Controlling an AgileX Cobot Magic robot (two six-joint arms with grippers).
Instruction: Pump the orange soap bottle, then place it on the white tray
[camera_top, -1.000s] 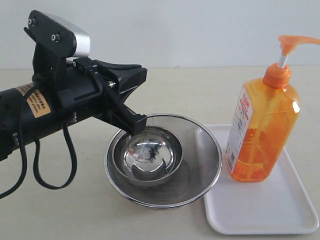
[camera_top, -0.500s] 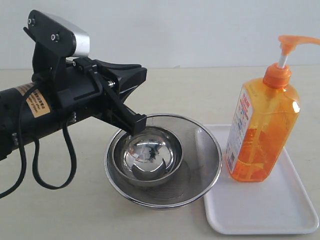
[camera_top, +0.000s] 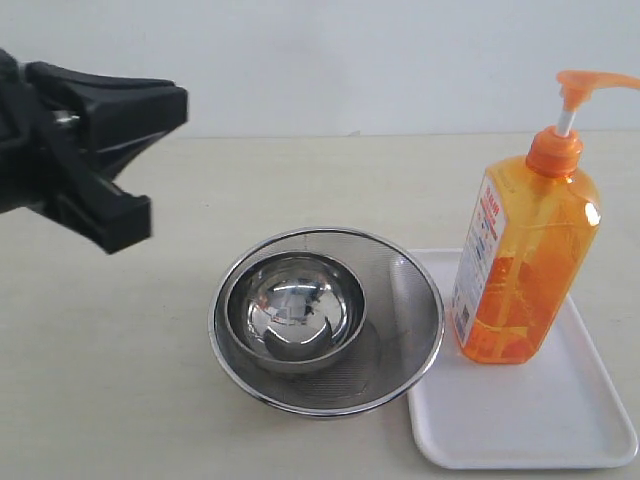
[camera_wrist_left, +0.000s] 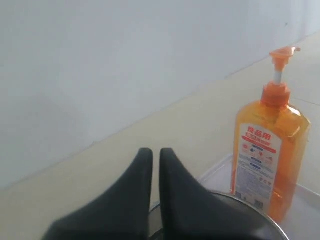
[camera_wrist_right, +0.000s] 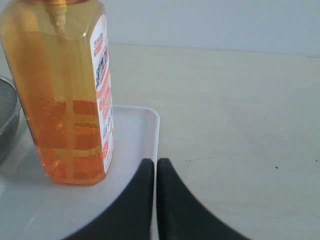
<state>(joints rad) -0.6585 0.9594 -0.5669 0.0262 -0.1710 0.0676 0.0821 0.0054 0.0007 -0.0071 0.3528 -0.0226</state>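
The orange soap bottle (camera_top: 525, 270) stands upright on the white tray (camera_top: 540, 420) at the right, its pump head pointing right. My left gripper (camera_top: 180, 100) hovers at the far left, well clear of the bottle, fingers nearly together with nothing between them. In the left wrist view the left gripper (camera_wrist_left: 156, 151) faces the distant bottle (camera_wrist_left: 267, 150) and the tray's corner (camera_wrist_left: 220, 175). The right gripper (camera_wrist_right: 156, 162) is shut and empty over the tray's rim (camera_wrist_right: 152, 125), a short way from the bottle's base (camera_wrist_right: 70, 100). It is out of the exterior view.
A round steel mesh strainer (camera_top: 400, 300) with a shiny steel bowl (camera_top: 295, 310) inside sits mid-table, touching the tray's left edge. The strainer's rim (camera_wrist_right: 7, 110) shows beside the bottle. A pale wall stands behind the beige table.
The left arm has pulled back to the left and upward, away from above the strainer. The bottle, tray and strainer have not moved.
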